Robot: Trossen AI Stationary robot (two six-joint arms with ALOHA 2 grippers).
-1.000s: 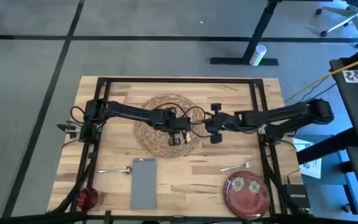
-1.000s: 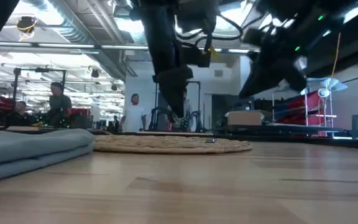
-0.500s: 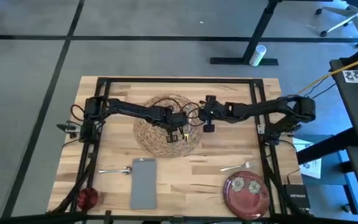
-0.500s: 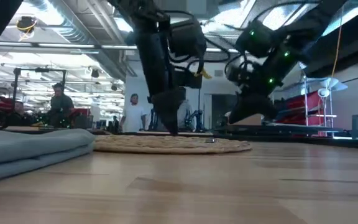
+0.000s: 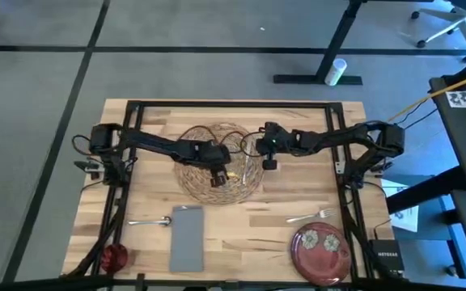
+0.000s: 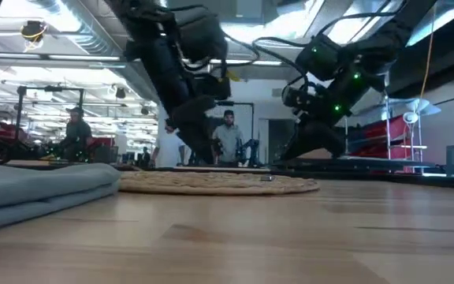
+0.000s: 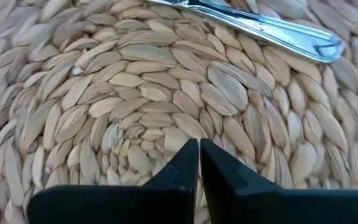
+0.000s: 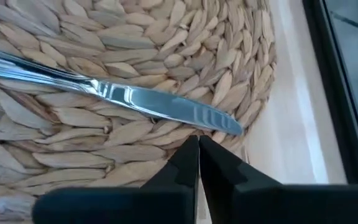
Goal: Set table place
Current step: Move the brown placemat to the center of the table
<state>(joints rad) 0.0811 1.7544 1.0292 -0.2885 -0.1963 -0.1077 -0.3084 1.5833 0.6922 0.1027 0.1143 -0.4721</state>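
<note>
A round woven straw mat [image 5: 194, 179] lies at the table's middle, with a silver knife [image 8: 135, 99] flat on it. My left gripper [image 7: 199, 149] hangs shut a little above the mat's centre, and the knife's handle end [image 7: 303, 38] lies beyond it. My right gripper [image 8: 198, 144] is shut over the mat's right rim, its tips next to the knife's blade tip. A gray napkin [image 5: 187, 237], spoon [image 5: 150, 220], fork [image 5: 310, 216], dark red flowered plate [image 5: 320, 249] and red cup [image 5: 113, 257] lie along the near edge. My right gripper's shut fingertips [image 8: 188, 152] stand right at the knife's blade tip [image 8: 224, 124], coming down at a slant from the table's right. I cannot tell whether they touch it. The knife lies flat on the mat.
The black frame [image 5: 233, 103] runs along the table's far edge and down both sides past the arm bases. Bare wood [image 5: 257, 230] shows between the napkin and the fork. People stand in the room [image 6: 227, 142] beyond the table.
My left gripper has come lower toward the mat and drawn back a little toward the table's left. My right gripper has moved toward the far left, from beside the mat to over its right rim, and come lower.
</note>
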